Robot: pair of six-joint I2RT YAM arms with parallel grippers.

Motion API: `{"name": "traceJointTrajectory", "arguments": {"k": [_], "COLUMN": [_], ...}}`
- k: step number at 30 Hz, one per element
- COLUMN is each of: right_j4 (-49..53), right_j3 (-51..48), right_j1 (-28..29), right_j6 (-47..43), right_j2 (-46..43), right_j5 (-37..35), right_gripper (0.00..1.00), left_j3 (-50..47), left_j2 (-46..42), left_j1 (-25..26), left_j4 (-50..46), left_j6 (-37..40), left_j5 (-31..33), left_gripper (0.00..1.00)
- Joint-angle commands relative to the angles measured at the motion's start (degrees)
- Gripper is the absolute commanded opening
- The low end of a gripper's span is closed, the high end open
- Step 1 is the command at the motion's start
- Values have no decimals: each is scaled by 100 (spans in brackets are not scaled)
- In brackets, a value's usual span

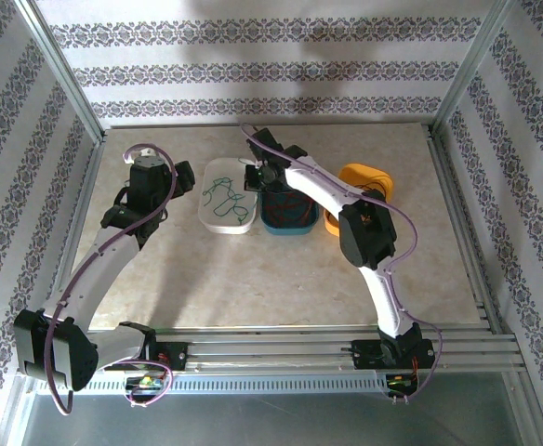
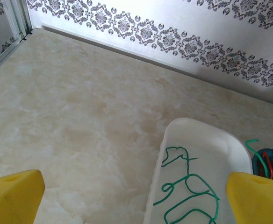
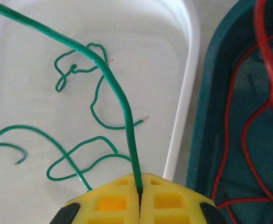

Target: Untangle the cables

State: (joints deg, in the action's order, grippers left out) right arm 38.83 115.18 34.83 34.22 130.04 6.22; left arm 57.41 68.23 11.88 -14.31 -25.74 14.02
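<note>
**Green cable being gripped over the white tray, with snagging a risk**

At the bottom edge of the right wrist view, the right gripper (image 3: pixel 140 183) is being kept clamped on a green cable (image 3: pixel 122 105), its pads pressed together around the thin wire. The cable is being led up toward the upper left of the frame. Beneath it, loose green cables (image 3: pixel 75 163) are lying in the white tray (image 3: pixel 189 88). Red cables (image 3: pixel 234 126) are lying in the teal tray (image 3: pixel 199 140) at the right of the frame.

In the left wrist view, the left gripper (image 2: pixel 134 186) is being held wide apart and empty. Its yellow fingers (image 2: pixel 15 196) are sitting in the lower corners, over the bare table (image 2: pixel 80 116) and the tray's right rim.

Several things could be going wrong from here:
- A loose loop may be getting hooked by the gripped cable, so the others would be lifted along with it.
- The wire is springy and thin, so it may be slipping through the pads.
- The wire may be flicked over the rim among the red cables.

The far end of the gripped cable is being cut off by the frame edge. Whether that cable is touching the loops below cannot be told. In the top view, the teal tray is being largely covered by the right arm (image 1: pixel 346 200). The orange tray (image 1: pixel 360 174), right of centre, is being partly hidden behind that arm, and its contents cannot be made out.
</note>
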Motion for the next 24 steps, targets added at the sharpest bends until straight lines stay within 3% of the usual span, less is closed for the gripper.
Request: {"name": "traceJointTrajectory", "arguments": {"k": [1, 18, 20, 21, 24], "right_j4": [306, 1089, 1152, 1153, 1136], "right_j3": [332, 1622, 1765, 1797, 1877], "right_j1": [84, 245, 259, 258, 294], "right_j6": [-204, -497, -515, -521, -572], "right_j2": [197, 1099, 1180, 1190, 1135], "right_j5": [-148, -106, -94, -80, -153], "right_gripper": [0, 3, 8, 15, 26], "left_j3": [-98, -177, -169, -168, -134], "left_j2": [-125, 70, 93, 86, 123], "left_j1": [-72, -65, -69, -70, -73], "left_j4": [-213, -134, -134, -127, -116], "left_j6": [-102, -299, -310, -315, -305], "left_j5": [-11, -303, -319, -325, -334], "left_gripper": [99, 99, 99, 99, 99]}}
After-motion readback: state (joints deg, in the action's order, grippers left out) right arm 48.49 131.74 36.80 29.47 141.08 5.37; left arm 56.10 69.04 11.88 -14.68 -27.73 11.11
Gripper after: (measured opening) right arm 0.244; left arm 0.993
